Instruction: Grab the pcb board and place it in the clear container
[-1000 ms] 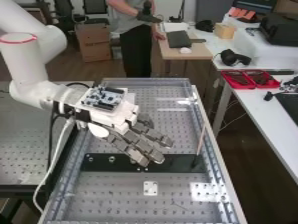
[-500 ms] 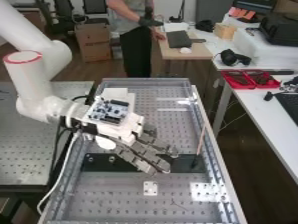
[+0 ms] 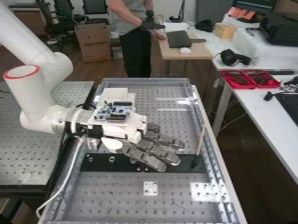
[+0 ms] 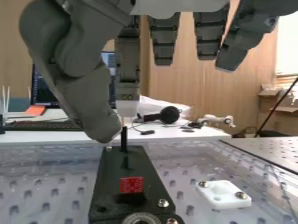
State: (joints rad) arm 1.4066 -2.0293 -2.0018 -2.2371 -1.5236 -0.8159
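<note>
So the fingers (image 3: pixel 165 158) are hanging over the black bar (image 3: pixel 100 162) on the bench (image 3: pixel 120 205), spread loose and fairly straight, and they're holding nothing. The thumb (image 4: pixel 80 90) is dangling across from them with a narrow gap between. The red pcb board (image 4: pixel 132 185) is sitting on the bar, below the fingers and well apart from them, nothing touching it. A thin upright rod (image 3: pixel 201 142) is standing on the bar just past the fingertips, and a white block (image 4: pixel 225 195) is lying beside the bar, also lower than the fingers. That blue and white circuit board (image 3: pixel 113 111) is riding behind the fingers, toward the wrist, and is probably just part of the rig

Judging by all that, the arm (image 3: pixel 50 115) is working on the approach, and the grab isn't happening yet. The next move is calling for lining up the thumb and fingers on either side of the red board, then coming down gently before closing. The board is looking small and low, so thick fingertips could be bumping the bar or skidding off its edges. Placing it in the clear container is waiting on a solid pinch
</note>
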